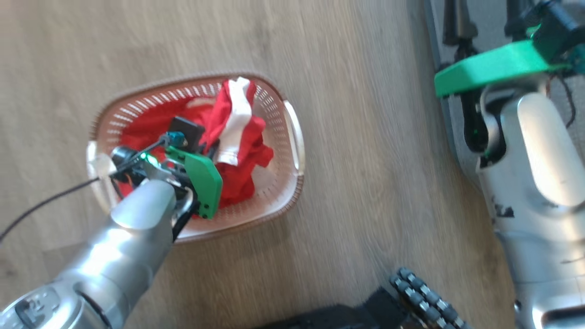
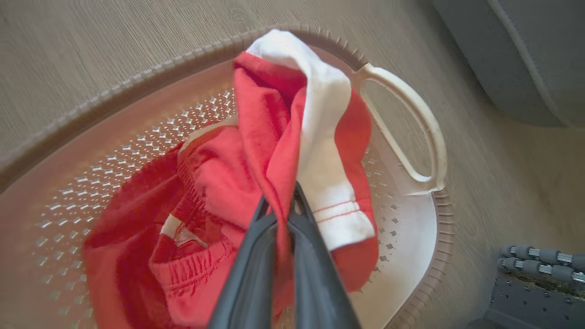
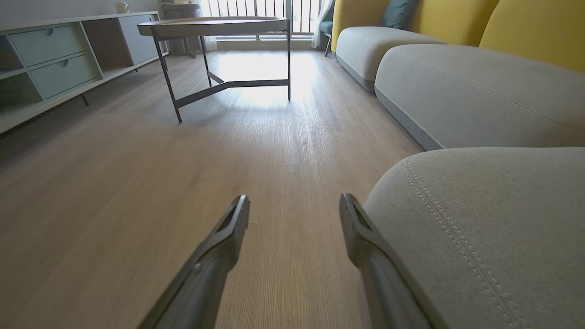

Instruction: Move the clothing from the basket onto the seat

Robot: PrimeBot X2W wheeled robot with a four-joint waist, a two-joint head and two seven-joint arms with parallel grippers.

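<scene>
**A:** Where's the clothing (image 2: 215, 183) right now?

**B:** In the basket (image 2: 82, 196), a red heap of it. The left gripper (image 2: 283, 205) is down in there, and its two dark fingers are pinched tight on a fold of the red fabric.

**A:** Is it only red?

**B:** No, there's a white band (image 2: 320, 137) running along the bunched-up part. That part stands higher than the rest, which lies slumped across the bottom of the basket.

**A:** And where's the basket?

**B:** It sits flat on the wooden floor (image 3: 137, 192). One white handle (image 2: 379, 73) faces the seat (image 3: 493, 237), with a strip of bare floor between them.

**A:** Is there anything on the seat?

**B:** The grey cushion I can see from here has nothing on it. You can make out the double line of pale stitching along its edge.

**A:** What about the other arm?

**B:** The right gripper (image 3: 295, 205) hangs low over the floor, just beside the rounded front of the seat. Its fingers are spread wide and hold nothing. They point down the room toward a round table (image 3: 215, 25) on thin dark legs.
</scene>
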